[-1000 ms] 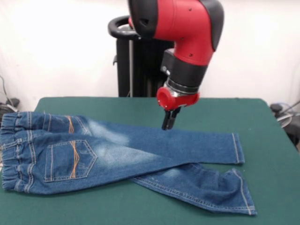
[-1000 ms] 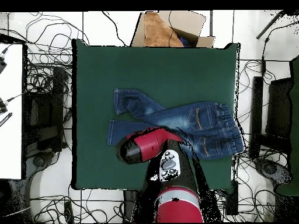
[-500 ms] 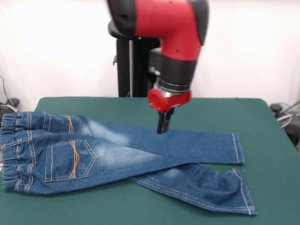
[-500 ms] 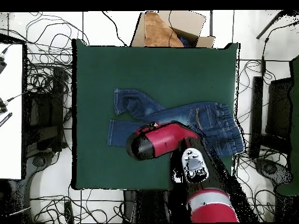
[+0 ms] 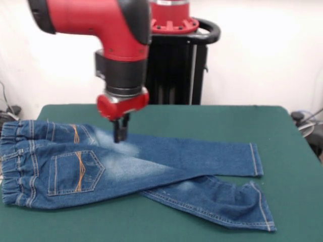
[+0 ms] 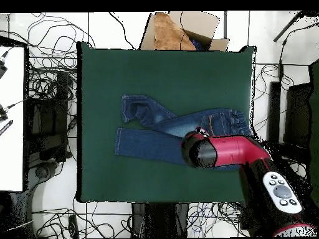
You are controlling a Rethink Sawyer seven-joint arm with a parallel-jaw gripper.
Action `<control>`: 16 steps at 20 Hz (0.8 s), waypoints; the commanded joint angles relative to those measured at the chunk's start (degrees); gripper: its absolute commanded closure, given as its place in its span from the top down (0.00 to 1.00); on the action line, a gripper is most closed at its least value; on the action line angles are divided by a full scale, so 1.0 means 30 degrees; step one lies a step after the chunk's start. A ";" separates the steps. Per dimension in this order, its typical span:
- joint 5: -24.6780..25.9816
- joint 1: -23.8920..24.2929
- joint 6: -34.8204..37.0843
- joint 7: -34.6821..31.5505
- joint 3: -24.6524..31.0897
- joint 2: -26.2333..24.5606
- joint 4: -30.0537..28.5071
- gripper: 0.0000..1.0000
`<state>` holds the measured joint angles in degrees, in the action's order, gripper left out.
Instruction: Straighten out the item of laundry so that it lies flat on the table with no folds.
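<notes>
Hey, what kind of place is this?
Probably a robotics lab: a red robot arm works over jeans on a green table, with cables strewn across the floor around it.

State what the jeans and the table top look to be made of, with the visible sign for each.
The jeans: blue denim by the look, matte, with faded pale patches, orange seam stitching and a gathered waistband. The table top: a dark green matte covering, probably felt or similar cloth, since it shows no gloss or reflection; the exact material is unclear.
</notes>
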<state>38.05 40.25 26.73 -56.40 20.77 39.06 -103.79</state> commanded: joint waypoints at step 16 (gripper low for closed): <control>0.0607 0.0992 0.4710 0.9255 0.5576 -0.3378 0.1054 0.00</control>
<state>39.52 44.18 34.73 -40.87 28.04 32.22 -102.58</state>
